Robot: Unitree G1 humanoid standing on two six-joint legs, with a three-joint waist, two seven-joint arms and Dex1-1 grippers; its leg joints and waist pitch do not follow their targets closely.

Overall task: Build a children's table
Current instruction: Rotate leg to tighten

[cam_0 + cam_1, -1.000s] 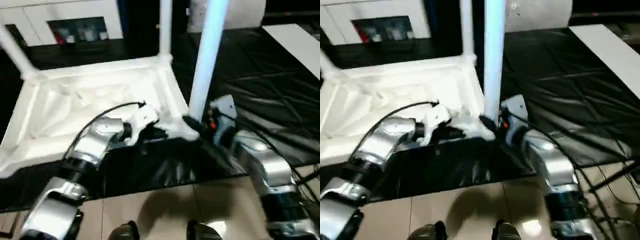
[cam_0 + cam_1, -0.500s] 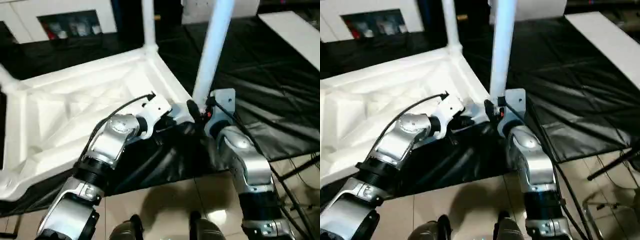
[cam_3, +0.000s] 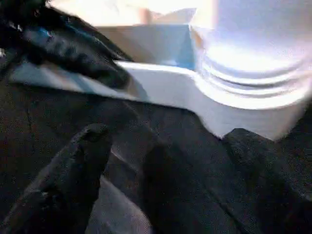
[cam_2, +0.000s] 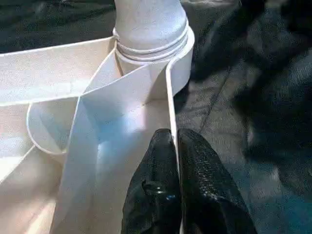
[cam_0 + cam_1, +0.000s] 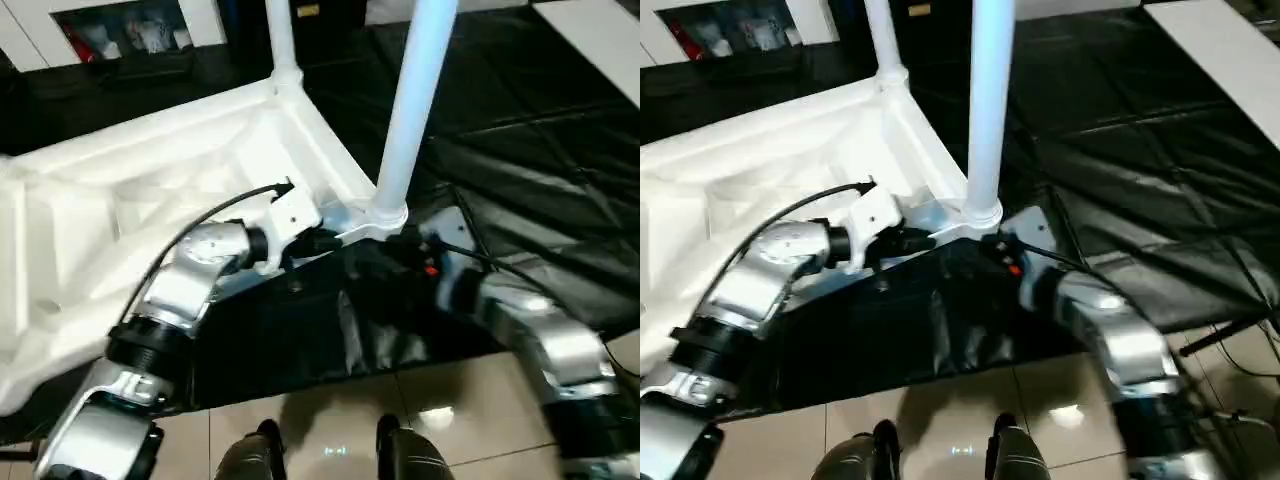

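White plastic table top (image 5: 150,200) lies upside down on the crinkled black table cover (image 5: 520,130), ribbed underside up, long axis running away to the robot's left; smooth tapered tube legs stand near-vertical in its round corner sockets, the near leg (image 5: 410,110) seated by its threaded collar and a far leg (image 5: 281,45) behind it. Left gripper (image 4: 174,146) has its textured black fingers pinched shut on the thin side wall of the table top just beside the near leg's socket. Right gripper (image 3: 161,141) sits spread wide on the black cover just beside that socket, holding nothing.
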